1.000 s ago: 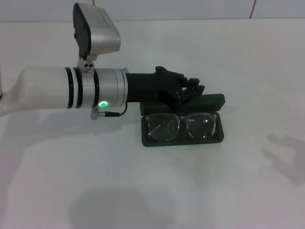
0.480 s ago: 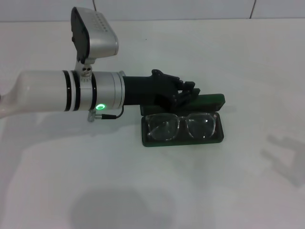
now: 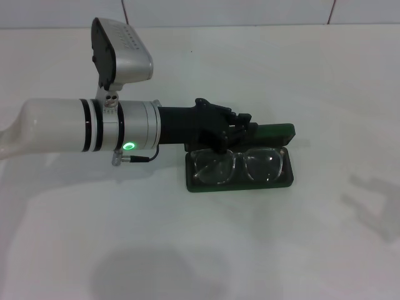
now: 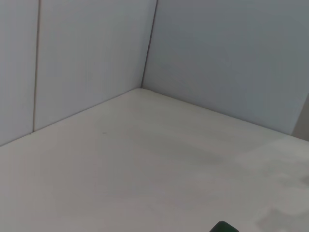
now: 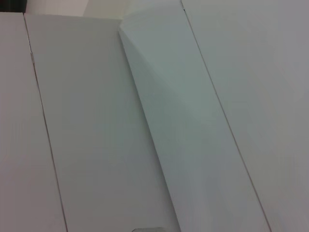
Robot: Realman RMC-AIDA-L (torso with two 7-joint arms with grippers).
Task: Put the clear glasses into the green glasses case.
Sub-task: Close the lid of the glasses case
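A: Since the clear glasses (image 3: 237,165) now lie inside the green glasses case (image 3: 240,181), centre of the frame, lenses up, what changed?

B: The left end effector (image 3: 240,128) has barely moved across the last second; it sits over the case's rear edge by the open lid, touching or just above it, unclear which. Nothing held that I can see; finger spread, cannot tell.

A: Meaning?

B: Placement looks done. Lid not shut. Right arm out of frame. Bare table (image 3: 281,250) around the case.
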